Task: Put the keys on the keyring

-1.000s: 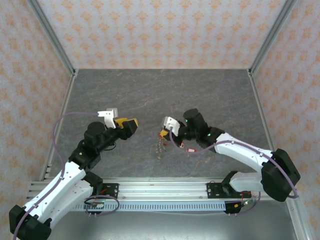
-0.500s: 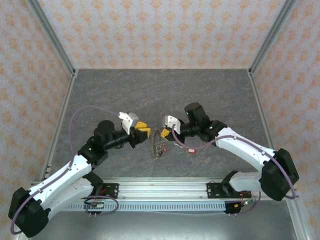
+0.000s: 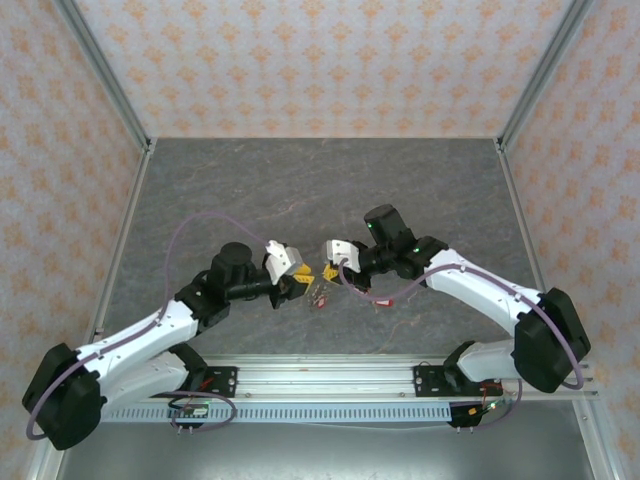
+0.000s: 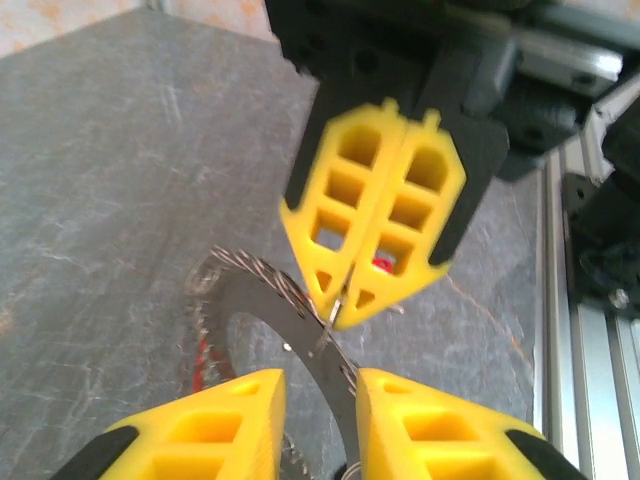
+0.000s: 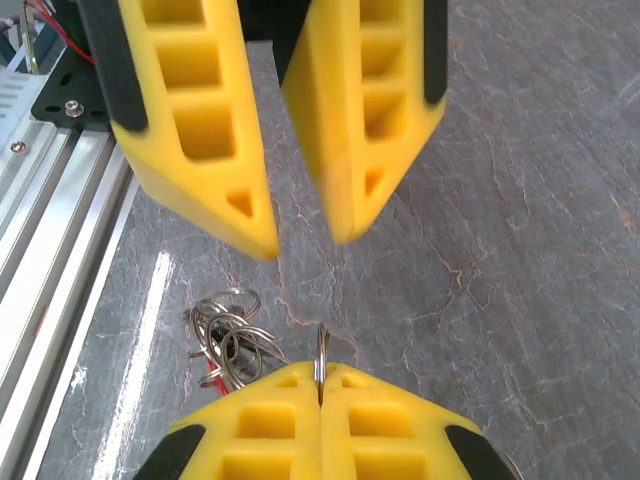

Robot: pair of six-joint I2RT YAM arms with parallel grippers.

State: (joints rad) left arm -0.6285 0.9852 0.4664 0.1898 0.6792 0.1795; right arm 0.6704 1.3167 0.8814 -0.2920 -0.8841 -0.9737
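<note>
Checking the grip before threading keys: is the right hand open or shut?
Shut on the keyring: the right hand has fingers pressed together, the ring's thin edge pinched between their tips.

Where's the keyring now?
In the left wrist view, the keyring sits lower centre, pinched by the right gripper above it, its rim between the left gripper's open fingers.

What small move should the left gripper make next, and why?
Probably close the left gripper on the keyring: its jaws stand apart on either side of the ring, while the right gripper, shut on the ring's edge, holds it steady.
</note>
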